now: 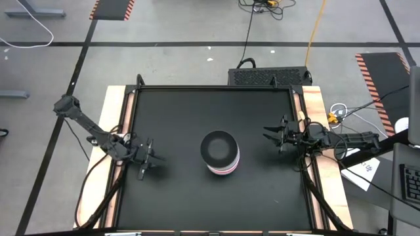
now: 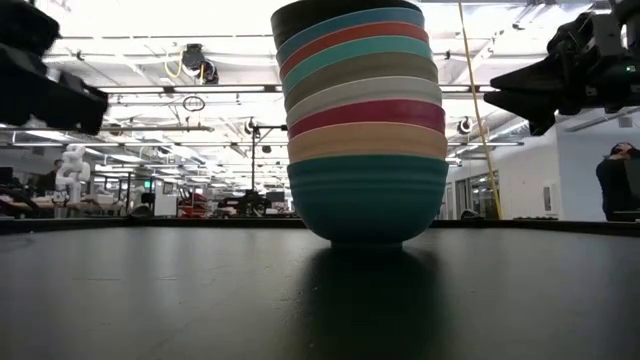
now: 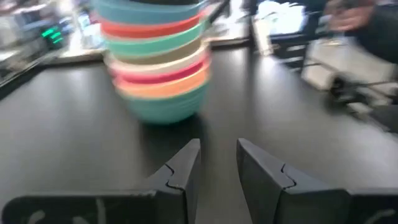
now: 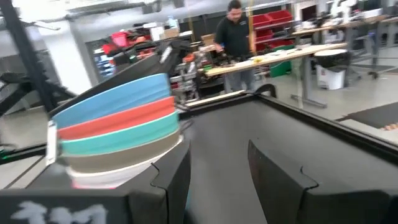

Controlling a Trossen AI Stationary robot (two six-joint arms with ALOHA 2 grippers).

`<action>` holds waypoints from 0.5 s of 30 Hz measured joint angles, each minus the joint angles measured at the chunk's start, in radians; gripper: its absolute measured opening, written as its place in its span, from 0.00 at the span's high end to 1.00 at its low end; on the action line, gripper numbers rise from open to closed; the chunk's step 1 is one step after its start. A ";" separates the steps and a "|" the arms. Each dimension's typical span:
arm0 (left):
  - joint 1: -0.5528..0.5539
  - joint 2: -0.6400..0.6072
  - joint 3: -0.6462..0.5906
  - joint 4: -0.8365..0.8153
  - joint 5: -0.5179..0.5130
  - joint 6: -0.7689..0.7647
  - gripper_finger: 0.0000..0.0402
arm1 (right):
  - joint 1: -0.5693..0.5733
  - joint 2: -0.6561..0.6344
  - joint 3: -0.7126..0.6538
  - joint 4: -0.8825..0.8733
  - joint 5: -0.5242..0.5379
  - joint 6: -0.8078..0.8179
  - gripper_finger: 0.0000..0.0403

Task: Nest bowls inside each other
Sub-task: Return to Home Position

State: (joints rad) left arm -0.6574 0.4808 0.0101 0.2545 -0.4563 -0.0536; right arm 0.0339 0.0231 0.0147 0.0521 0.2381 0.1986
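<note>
Nested bowl stack [image 1: 220,152] at middle of table [image 1: 190,111], bare surface on every side. left gripper [image 1: 146,160] near left edge, right gripper [image 1: 271,136] near right edge; both fingers spread, empty, well apart from stack.

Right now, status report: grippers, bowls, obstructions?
Left gripper open, empty, left of bowl stack. Right gripper open, empty, right of it. All nested mid-table, black bowl on top. Nothing in the way.
</note>
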 joint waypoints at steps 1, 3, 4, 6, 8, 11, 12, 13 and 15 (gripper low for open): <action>0.016 0.000 0.000 -0.015 -0.018 -0.017 0.73 | -0.006 0.000 0.000 0.001 0.011 0.001 0.63; 0.057 0.000 0.000 -0.030 -0.054 -0.052 0.73 | -0.021 0.000 0.000 0.002 0.023 -0.001 0.63; 0.083 0.000 0.000 -0.027 -0.062 -0.055 0.73 | -0.030 0.001 0.000 0.002 0.023 -0.001 0.63; 0.141 0.000 0.015 -0.038 -0.039 -0.031 0.73 | -0.050 0.005 0.000 0.002 0.022 -0.001 0.63; 0.205 0.000 0.045 -0.068 0.045 0.032 0.73 | -0.068 0.014 0.000 0.002 0.012 -0.005 0.63; 0.309 0.000 0.108 -0.191 0.192 0.137 0.73 | -0.106 0.033 0.000 -0.016 -0.088 -0.022 0.63; 0.345 0.001 0.128 -0.225 0.238 0.168 0.73 | -0.118 0.042 0.000 -0.024 -0.135 -0.031 0.63; 0.383 0.003 0.144 -0.247 0.281 0.190 0.73 | -0.129 0.052 0.000 -0.030 -0.171 -0.033 0.63; 0.458 0.003 0.166 -0.275 0.360 0.226 0.73 | -0.151 0.075 0.000 -0.031 -0.189 -0.036 0.63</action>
State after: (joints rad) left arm -0.1993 0.4841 0.1761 -0.0201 -0.0966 0.1729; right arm -0.1174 0.0977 0.0147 0.0213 0.0487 0.1630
